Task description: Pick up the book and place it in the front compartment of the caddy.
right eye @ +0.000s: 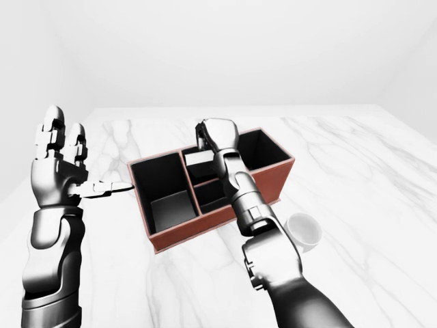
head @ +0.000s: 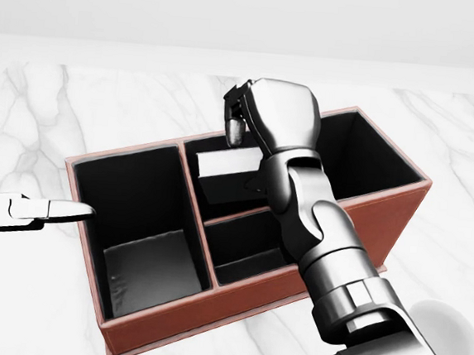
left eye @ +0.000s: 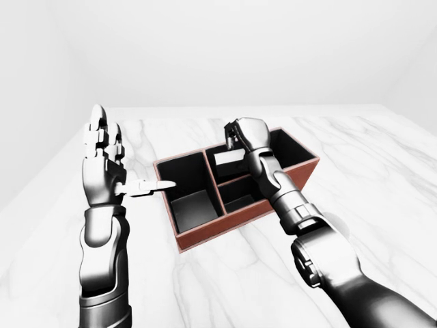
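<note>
The reddish-brown caddy (head: 234,306) lies on the marble table, split into a big left compartment, two small middle ones and a right one. The book (head: 230,177), dark with a pale page edge, stands tilted in the upper of the two middle compartments. My right hand (head: 239,134) hovers over the book's top edge with its fingers curled down onto it, and the wrist hides the book's right end. My left hand (left eye: 119,164) is raised to the left of the caddy, open, fingers upright. Its thumb (head: 56,210) points at the caddy's left wall.
A white cup (right eye: 304,231) stands on the table at the lower right of the caddy, beside my right forearm. The marble table (left eye: 382,157) stretches wide to the right, and its left edge runs close behind my left arm.
</note>
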Tool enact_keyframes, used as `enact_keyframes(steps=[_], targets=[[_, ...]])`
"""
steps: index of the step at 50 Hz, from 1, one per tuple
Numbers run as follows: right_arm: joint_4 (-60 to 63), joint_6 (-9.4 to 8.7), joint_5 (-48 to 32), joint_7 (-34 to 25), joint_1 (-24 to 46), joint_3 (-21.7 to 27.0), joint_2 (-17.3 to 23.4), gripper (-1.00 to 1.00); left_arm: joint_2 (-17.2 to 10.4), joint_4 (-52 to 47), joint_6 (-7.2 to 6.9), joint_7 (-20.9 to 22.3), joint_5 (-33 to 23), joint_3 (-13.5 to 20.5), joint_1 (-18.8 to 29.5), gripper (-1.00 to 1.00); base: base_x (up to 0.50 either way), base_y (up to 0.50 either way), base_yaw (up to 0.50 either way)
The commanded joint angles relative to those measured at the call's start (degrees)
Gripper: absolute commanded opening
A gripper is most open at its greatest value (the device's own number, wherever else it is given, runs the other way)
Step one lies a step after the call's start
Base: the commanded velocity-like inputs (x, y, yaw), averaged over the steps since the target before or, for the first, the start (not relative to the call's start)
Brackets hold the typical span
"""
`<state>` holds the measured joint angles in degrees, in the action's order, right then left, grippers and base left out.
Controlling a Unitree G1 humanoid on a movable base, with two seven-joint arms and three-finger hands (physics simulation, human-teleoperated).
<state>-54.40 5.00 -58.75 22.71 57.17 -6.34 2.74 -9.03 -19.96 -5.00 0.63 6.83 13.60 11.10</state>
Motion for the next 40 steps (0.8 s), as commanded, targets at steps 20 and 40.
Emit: enact_keyframes(steps=[20, 40], targets=[[1.03, 0.0, -2.75, 3.78, -0.66, 0.21, -0.29, -1.0, -0.19, 0.23, 0.0, -0.22, 0.09, 0.1, 0.21, 1.0, 0.0, 0.0, 0.0], [-0.83, 0.0, -5.6, 5.97, -0.67, -0.25, -0.44, -1.0, -0.12, 0.18, 0.0, -0.29, 0.0, -0.02, 0.11, 1.0, 0.0, 0.0, 0.0]])
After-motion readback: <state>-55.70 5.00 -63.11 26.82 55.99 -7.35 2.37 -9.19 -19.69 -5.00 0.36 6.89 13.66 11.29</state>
